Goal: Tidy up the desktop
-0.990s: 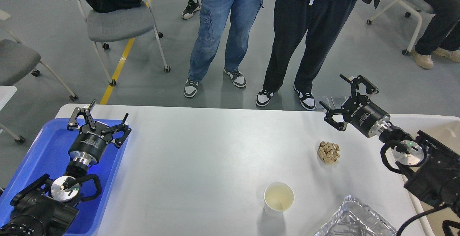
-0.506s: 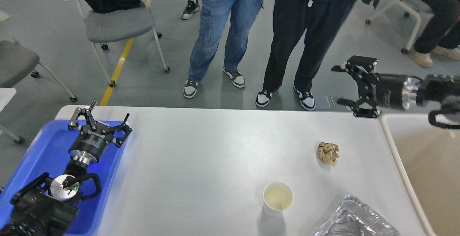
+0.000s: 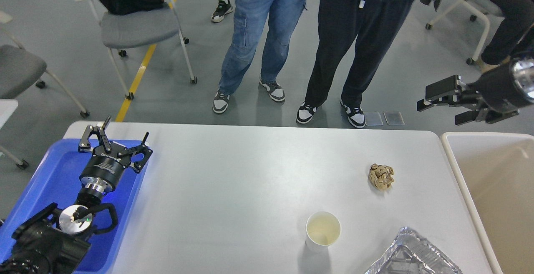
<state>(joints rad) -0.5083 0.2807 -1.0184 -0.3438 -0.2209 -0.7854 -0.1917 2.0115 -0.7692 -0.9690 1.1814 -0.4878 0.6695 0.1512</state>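
Note:
The desktop (image 3: 233, 190) is a pale grey-white tabletop filling the lower middle of the head view. On it lie a crumpled brown paper ball (image 3: 381, 176), a white paper cup (image 3: 323, 230) standing upright, and a crumpled foil tray (image 3: 411, 257) at the front edge. My left gripper (image 3: 118, 137) is open and empty, over the blue tray (image 3: 46, 182) at the left end. My right gripper (image 3: 440, 103) is open and empty, held high beyond the table's far right corner, well apart from the paper ball.
A beige bin with a cream rim (image 3: 452, 157) stands against the table's right end. Two people (image 3: 267, 36) stand close to the far edge. Wheeled chairs (image 3: 137, 28) stand at the far left, and another at the far right.
My right arm has swung up and to the right, away from above the paper ball to beyond the bin's far corner, turning its gripper. The left arm has not moved.

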